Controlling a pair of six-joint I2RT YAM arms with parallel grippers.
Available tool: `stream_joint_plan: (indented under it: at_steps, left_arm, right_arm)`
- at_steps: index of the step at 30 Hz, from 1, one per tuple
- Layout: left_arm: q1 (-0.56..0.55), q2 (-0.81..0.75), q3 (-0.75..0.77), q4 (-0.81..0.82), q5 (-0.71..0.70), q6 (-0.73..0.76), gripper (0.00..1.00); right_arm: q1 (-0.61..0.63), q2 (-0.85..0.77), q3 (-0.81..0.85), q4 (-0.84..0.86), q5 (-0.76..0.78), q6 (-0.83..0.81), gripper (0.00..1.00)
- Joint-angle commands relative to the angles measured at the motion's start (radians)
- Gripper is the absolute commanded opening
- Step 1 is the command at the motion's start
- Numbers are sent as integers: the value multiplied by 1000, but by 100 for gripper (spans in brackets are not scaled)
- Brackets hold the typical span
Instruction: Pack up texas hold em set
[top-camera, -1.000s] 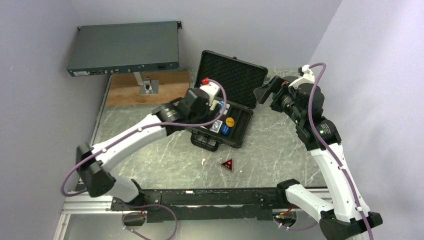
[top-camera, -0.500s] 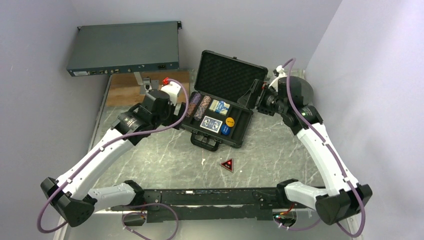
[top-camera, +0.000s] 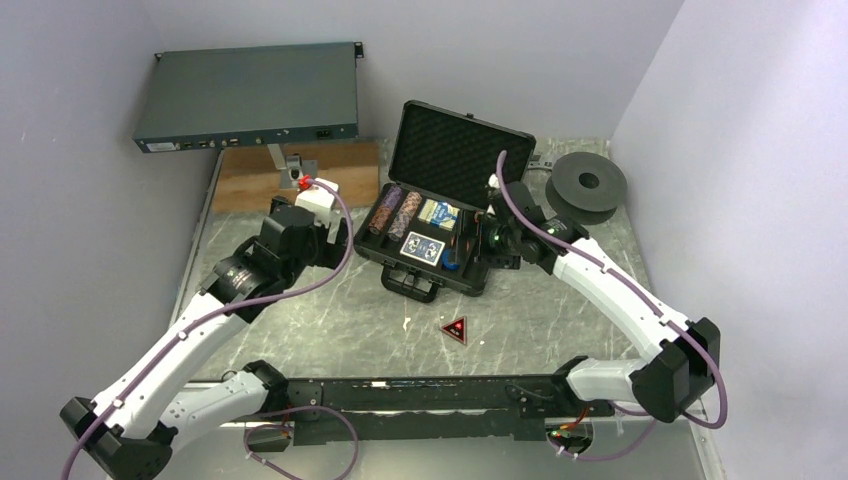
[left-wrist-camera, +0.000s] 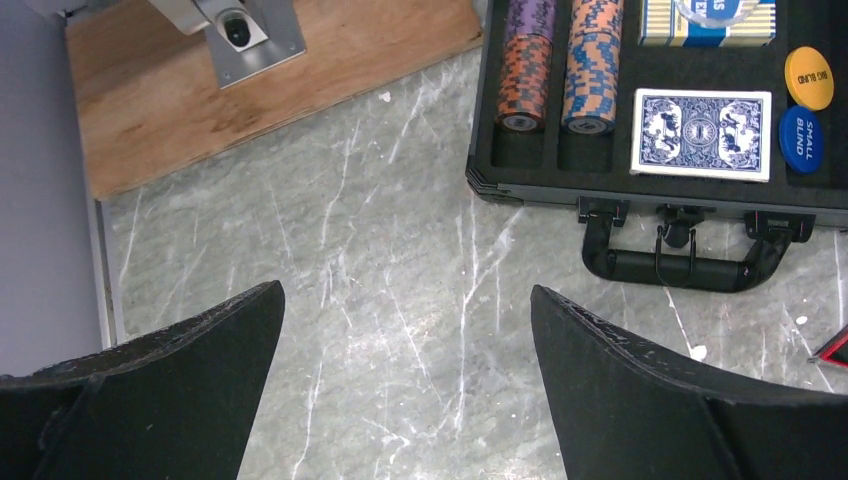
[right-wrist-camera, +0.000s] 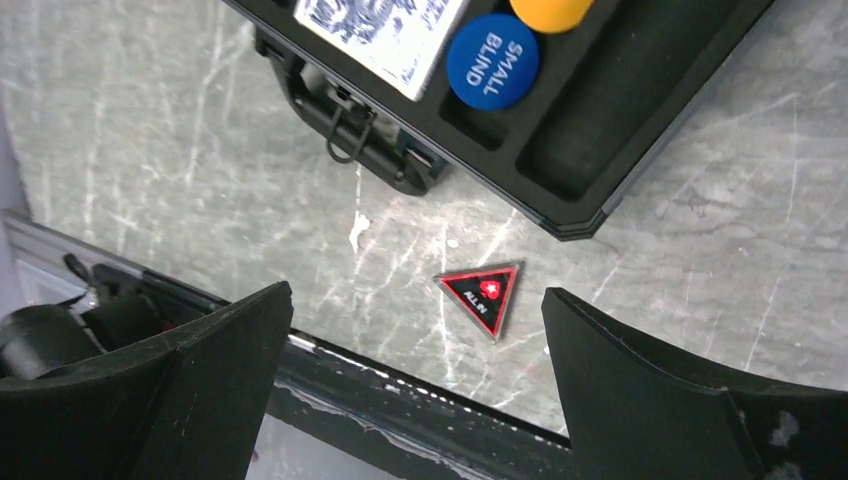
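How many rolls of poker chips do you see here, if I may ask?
2. One chip roll lies in the briefcase's leftmost slot; the other roll lies right beside it. Others may be hidden.

The top external view looks steeply down from above and behind, wide, onto the open briefcase (top-camera: 455, 150). Left wrist looks down close, left of the briefcase; right wrist, close over its front. All 3 share its handle (top-camera: 410, 285) and blue button (top-camera: 452, 262).
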Motion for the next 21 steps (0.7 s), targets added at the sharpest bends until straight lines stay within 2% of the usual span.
stream_joint_plan:
  at_steps: [1, 11, 18, 21]
  left_arm:
    - [4, -36, -12, 56, -56, 4, 100]
    - [4, -32, -10, 45, -55, 10, 99]
    - [5, -45, -15, 50, -65, 14, 99]
    - [4, -53, -15, 48, -69, 13, 98]
  right_arm:
    - [50, -7, -32, -27, 67, 26, 100]
    - [189, -21, -118, -22, 157, 169, 100]
    - [319, -36, -166, -38, 349, 339, 100]
    - [348, -16, -182, -46, 376, 387, 100]
